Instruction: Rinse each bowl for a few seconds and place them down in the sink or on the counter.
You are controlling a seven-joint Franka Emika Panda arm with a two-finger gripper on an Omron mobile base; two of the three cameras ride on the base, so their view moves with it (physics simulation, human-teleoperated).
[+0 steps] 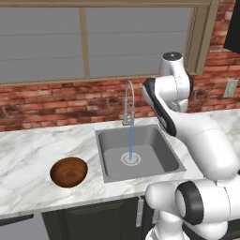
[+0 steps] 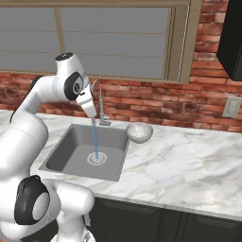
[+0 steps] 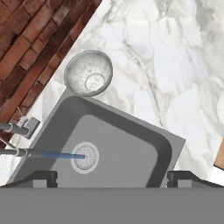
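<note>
Two bowls on a white marble-look surface (image 1: 28, 154) with grey veins, one on each side of the sink (image 1: 138, 152).

Brown bowl (image 1: 69, 171): wood-look, upright on the surface to the left of the sink in the left base view, near the front edge, apart from the basin rim.

Pale bowl (image 2: 139, 132): grey-white, speckled inside, upright on the surface at the sink's back corner, just beside the rim on the side away from the brown bowl.

Sink: square grey metal basin set into the surface, round drain (image 1: 131, 158) at its middle. Tall curved chrome faucet (image 1: 128, 104) stands at the back edge; a thin blue stream of water (image 1: 131, 138) falls from it onto the drain.

Hand (image 3: 112, 175): held above the sink, looking down into it; fingers (image 3: 43, 177) spread fully wide, nothing between them.

Room: red brick wall (image 1: 47, 105) behind the surface, a wood-framed window (image 1: 84, 40) above the faucet, dark cabinets (image 2: 179, 224) below, a dark upper cabinet (image 2: 231, 38) and a wall outlet (image 2: 231, 107) on the right.
</note>
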